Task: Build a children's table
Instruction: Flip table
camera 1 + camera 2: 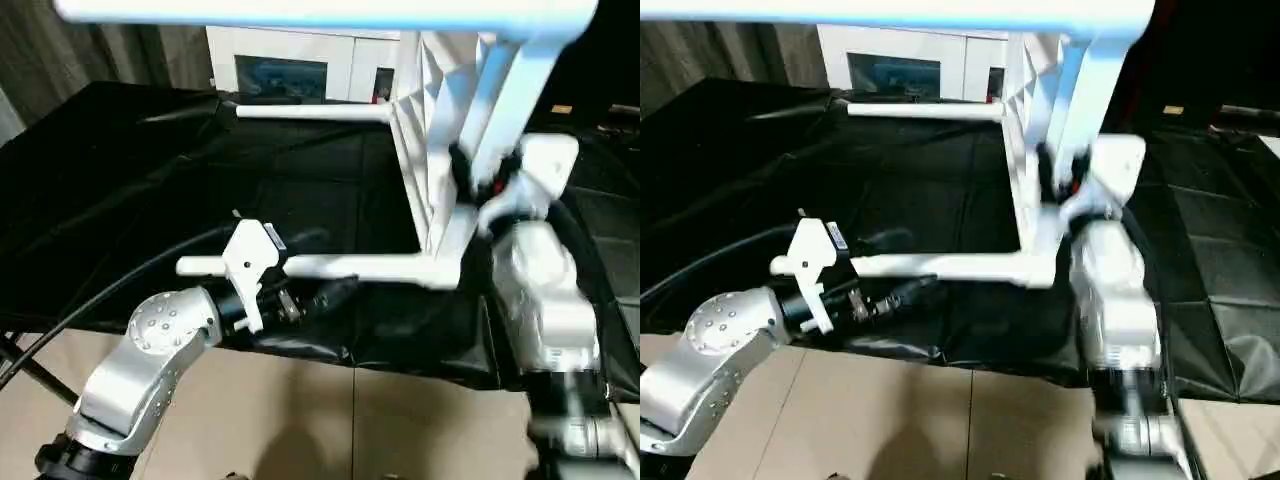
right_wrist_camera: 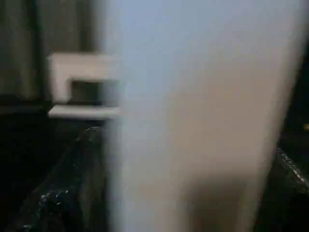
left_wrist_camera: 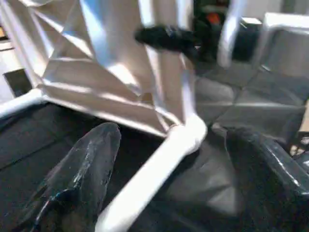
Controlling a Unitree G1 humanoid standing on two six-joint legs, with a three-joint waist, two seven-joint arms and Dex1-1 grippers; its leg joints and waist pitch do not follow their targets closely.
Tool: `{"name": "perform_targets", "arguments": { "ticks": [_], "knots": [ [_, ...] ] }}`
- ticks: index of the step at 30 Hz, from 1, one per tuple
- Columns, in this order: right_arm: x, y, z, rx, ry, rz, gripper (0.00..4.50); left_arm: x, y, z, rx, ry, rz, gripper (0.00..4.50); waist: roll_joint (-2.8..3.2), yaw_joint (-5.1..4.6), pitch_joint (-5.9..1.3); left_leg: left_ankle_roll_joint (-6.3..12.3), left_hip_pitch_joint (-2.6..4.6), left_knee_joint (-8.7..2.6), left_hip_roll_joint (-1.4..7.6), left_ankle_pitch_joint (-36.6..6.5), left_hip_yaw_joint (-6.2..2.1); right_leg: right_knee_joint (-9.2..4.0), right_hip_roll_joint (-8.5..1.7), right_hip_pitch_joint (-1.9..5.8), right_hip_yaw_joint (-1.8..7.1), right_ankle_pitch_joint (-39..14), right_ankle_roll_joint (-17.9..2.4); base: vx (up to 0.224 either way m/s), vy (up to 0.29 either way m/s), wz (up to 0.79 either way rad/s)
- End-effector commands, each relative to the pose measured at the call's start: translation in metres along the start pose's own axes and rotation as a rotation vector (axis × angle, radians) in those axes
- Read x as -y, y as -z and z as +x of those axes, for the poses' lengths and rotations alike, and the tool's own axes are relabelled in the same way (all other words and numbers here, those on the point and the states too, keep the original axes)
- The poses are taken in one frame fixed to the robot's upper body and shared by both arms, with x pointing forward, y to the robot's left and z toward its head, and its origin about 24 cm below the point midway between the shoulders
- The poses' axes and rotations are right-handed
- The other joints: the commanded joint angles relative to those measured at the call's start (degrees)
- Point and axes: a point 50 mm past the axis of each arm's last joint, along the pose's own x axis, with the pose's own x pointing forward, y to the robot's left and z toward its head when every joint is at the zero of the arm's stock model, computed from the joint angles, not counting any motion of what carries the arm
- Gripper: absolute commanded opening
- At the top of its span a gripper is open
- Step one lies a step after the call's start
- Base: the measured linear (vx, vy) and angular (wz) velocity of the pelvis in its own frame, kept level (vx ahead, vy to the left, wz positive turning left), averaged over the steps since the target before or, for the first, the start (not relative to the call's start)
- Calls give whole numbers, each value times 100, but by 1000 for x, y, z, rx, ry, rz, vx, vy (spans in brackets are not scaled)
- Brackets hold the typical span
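Fingers of your left gripper (image 3: 164,188) stood wide around a leg, and your right gripper's (image 2: 188,193) stood spread either side of the tabletop's upright edge.

You had the white plastic children's table (image 1: 440,130) tipped on its side on the black-draped bench (image 1: 150,180), its ribbed square underside upright and facing your left. One long round white leg (image 1: 340,267) ran level from the near bottom corner socket towards your left arm; your left black fingers (image 3: 82,169) flanked it with gaps on both sides, gripping nothing. A second leg (image 1: 310,112) reached out level further back. Your right black fingers (image 2: 63,193) sat either side of the tabletop's near edge close before that wrist; I could not tell whether they touched it. Beyond the bench you had a white low cabinet with dark glass openings (image 1: 290,65).
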Motion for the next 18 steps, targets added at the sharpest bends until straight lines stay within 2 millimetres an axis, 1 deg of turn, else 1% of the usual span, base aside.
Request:
{"name": "perform_targets", "arguments": {
  "ticks": [1, 2, 3, 4, 5, 6, 8, 9, 10, 11, 12, 13, 14, 15, 16, 17, 18],
  "knots": [
    [-2, 0, 1, 10, -30, 0, 388, -1, -2, 3, 5, -4, 18, 395, 9, -11, -323, -234, 52, -508, 118, -1580, -10, -451, -199, 196, 198, -1426, -847, 0, 0, 0],
    [-2, 2, 0, 2, -30, 3, 388, -2, -2, 3, 6, -3, 20, 395, 27, -11, -323, -235, 54, -510, 116, -1594, -16, -443, -198, 193, 195, -1438, -863, 0, 0, 0],
    [-2, 2, 0, -1, -32, 3, 388, -2, -3, 4, 6, -3, 21, 395, 16, -23, -309, -240, 47, -521, 120, -1658, -21, -451, -192, 193, 192, -1508, -856, 0, 0, 0],
    [-3, 4, 1, -10, -37, 15, 388, -2, -4, 5, 8, -2, 25, 395, 48, -30, -299, -257, 58, -526, 115, -1777, -22, -471, -191, 180, 189, -1628, -837, 0, 0, 0],
    [-3, 5, 1, -10, -39, 23, 419, -2, -4, 5, 9, -3, 27, 395, 38, -30, -300, -260, 66, -522, 117, -1823, -23, -474, -195, 176, 189, -1685, -828, 0, 0, 0],
    [-2, 4, 0, 0, -32, 8, 424, -3, -4, 5, 8, -2, 28, 395, 36, -31, -299, -257, 60, -523, 113, -1853, -25, -480, -198, 178, 192, -1743, -817, 0, 0, 0],
    [-2, 2, -1, 27, -33, -27, 430, -1, -2, 5, -2, 6, 38, 395, 54, -20, -302, -262, 64, -522, 118, -1831, -28, -484, -207, 169, 192, -1756, -813, 0, 0, 0],
    [-3, 1, -3, 45, -42, -40, 441, 0, -1, 5, -9, 14, 43, 395, 48, -21, -302, -261, 59, -523, 119, -1820, -28, -484, -206, 172, 190, -1752, -812, 0, 0, 0],
    [-3, 1, -3, 46, -43, -40, 441, 0, -1, 5, -9, 15, 43, 395, 44, -20, -302, -248, 56, -523, 121, -1796, -28, -479, -202, 171, 193, -1709, -817, 0, 0, 0],
    [-4, 1, -7, 57, -58, -49, 441, 0, 0, 4, -21, 10, 62, 395, 46, -16, -300, -247, 56, -526, 122, -1799, -30, -478, -202, 172, 192, -1706, -822, 0, 0, 0],
    [-5, -1, -12, 85, -57, -63, 441, -1, -1, 3, -30, 9, 89, 395, 35, -3, -301, -232, 52, -527, 126, -1774, -30, -478, -201, 176, 194, -1648, -813, 0, 0, 0],
    [-5, -1, -12, 85, -57, -63, 441, -1, -1, 3, -30, 9, 89, 395, 36, 2, -302, -221, 45, -528, 127, -1744, -29, -481, -203, 179, 198, -1609, -803, 0, 0, 0],
    [-6, -3, -16, 107, -67, -61, 441, -3, -2, 3, -30, 4, 105, 395, 23, 3, -313, -202, 45, -526, 126, -1678, -30, -460, -203, 189, 197, -1499, -821, 0, 0, 0],
    [-7, -7, -21, 144, -74, -63, 441, -5, -3, 2, -30, -2, 119, 395, 37, 9, -309, -186, 43, -530, 131, -1641, -31, -457, -203, 190, 199, -1424, -845, 0, 0, 0],
    [-8, -10, -30, 186, -91, -50, 441, -8, -6, 0, -34, 4, 148, 395, 38, 6, -306, -184, 47, -534, 131, -1667, -32, -452, -201, 185, 194, -1431, -862, 0, 0, 0],
    [-9, -11, -38, 203, -103, -41, 441, -9, -8, -1, -39, 13, 176, 395, 58, 40, -310, -157, 60, -527, 140, -1690, -25, -477, -213, 179, 209, -1413, -814, 0, 0, 0],
    [-9, -9, -44, 204, -106, -40, 441, -9, -8, -1, -45, 22, 189, 395, 59, 34, -305, -135, 36, -548, 136, -1652, -41, -458, -206, 207, 205, -1326, -809, 0, 0, 0]
  ]
}}
